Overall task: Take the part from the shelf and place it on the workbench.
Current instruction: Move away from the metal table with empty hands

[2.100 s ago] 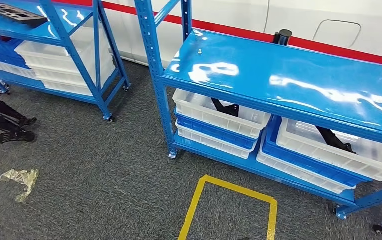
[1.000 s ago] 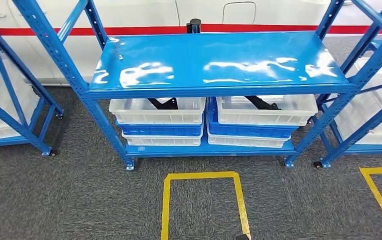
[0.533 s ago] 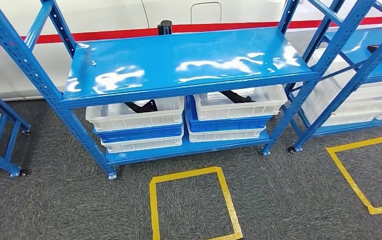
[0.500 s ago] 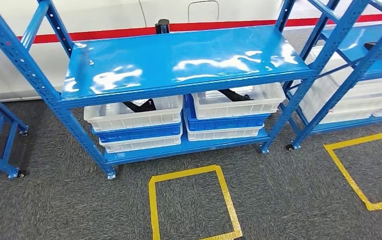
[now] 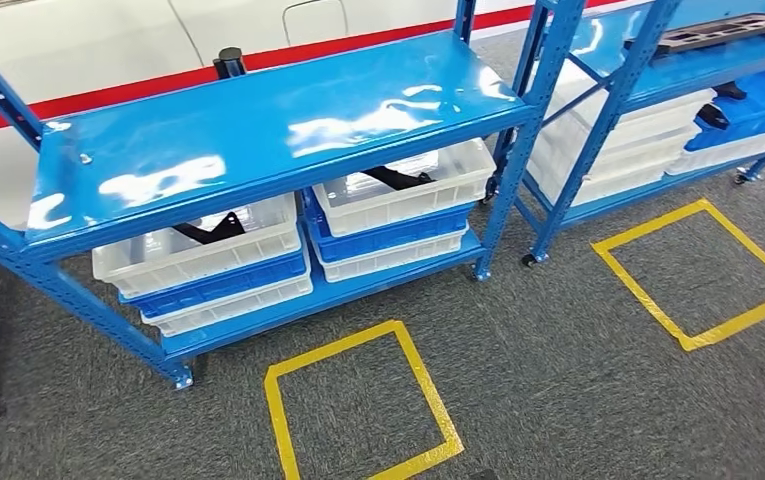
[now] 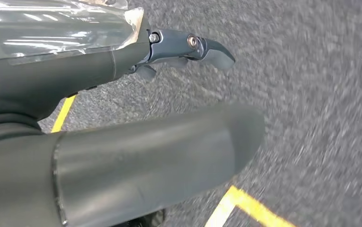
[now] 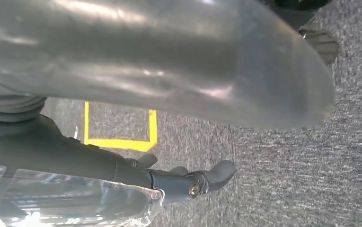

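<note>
The robot looks down at a blue shelf (image 5: 258,130) in the middle of the head view. Under its shiny top sit white bins (image 5: 198,250), stacked with blue ones. A dark part (image 5: 210,228) lies in the left bin, and another dark part (image 5: 395,180) lies in the right bin. Each looks long and thin, slanting across its bin.

Both arms hang low over the grey carpet, near the yellow tape square (image 5: 358,410). The left hand (image 6: 188,47) holds nothing, and its fingers look loosely bent, not wide. The right hand (image 7: 193,182) looks the same, with nothing in it.

The parts lie ahead of both hands and lower down. I cannot tell which hand is nearer. I think the robot must first step closer, then lower an arm.
</note>
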